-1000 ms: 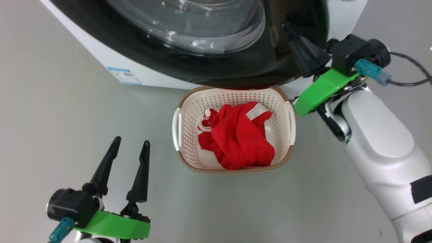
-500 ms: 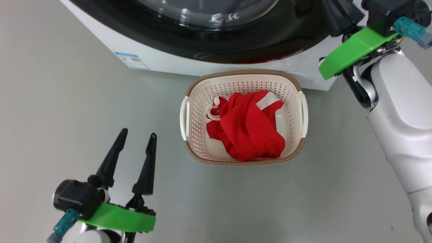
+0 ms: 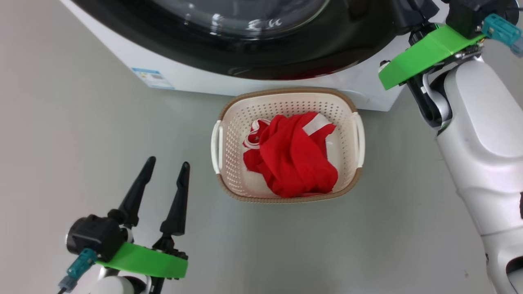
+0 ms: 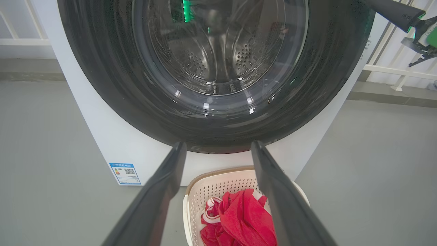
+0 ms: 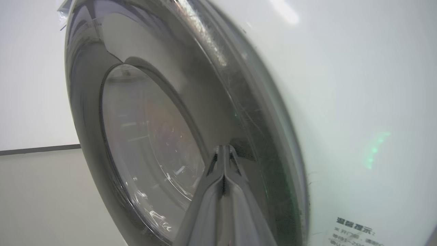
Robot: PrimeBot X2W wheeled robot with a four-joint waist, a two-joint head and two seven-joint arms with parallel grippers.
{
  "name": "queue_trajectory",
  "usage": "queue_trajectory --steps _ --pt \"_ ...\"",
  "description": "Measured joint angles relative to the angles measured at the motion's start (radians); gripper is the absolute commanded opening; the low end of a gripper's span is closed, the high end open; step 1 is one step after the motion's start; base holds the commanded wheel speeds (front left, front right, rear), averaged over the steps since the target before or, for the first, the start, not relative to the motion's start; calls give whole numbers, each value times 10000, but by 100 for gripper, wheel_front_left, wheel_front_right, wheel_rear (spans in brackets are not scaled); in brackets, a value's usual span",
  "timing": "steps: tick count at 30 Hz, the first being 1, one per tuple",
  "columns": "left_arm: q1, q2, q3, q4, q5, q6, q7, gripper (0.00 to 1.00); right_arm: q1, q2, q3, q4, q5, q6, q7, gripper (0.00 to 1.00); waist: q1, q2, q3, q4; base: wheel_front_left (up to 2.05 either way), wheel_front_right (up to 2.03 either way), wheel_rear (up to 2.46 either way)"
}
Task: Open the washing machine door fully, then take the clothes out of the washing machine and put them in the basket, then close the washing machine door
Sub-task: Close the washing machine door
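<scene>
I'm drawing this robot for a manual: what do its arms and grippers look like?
Left gripper and right gripper: two long, tapering dark fingers each. Behind them, a black round body, a bright green plate and a teal cable plug. The right forearm is smooth, rounded and glossy white.

glossy door rim (image 3: 327, 61), perforated plastic basket (image 3: 229, 163), soft clothes (image 3: 292, 157)

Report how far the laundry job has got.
Done: the clothes lie in the basket, and the drum behind the door looks empty. In hand: the right gripper, shut, has its tips at the door's rim; the door sits against the washing machine. Left: confirming it has latched, which I cannot tell. The left gripper hangs open.
</scene>
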Motion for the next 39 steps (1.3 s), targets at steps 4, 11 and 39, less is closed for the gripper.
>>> queue_trajectory --steps 4,11,39 --pt "0 -6 328 52 67 0 0 100 634 31 -36 -667 385 -130 -2 50 0 0 -198 -274 0 0 0" --pt "6 -40 667 79 48 0 0 100 2083 244 -238 -1409 322 -128 -2 100 0 0 -559 -852 0 0 0" --pt "1839 27 1524 -420 742 0 0 100 7398 -81 -1616 -4272 92 -130 -2 100 0 0 -3168 -3552 0 0 0"
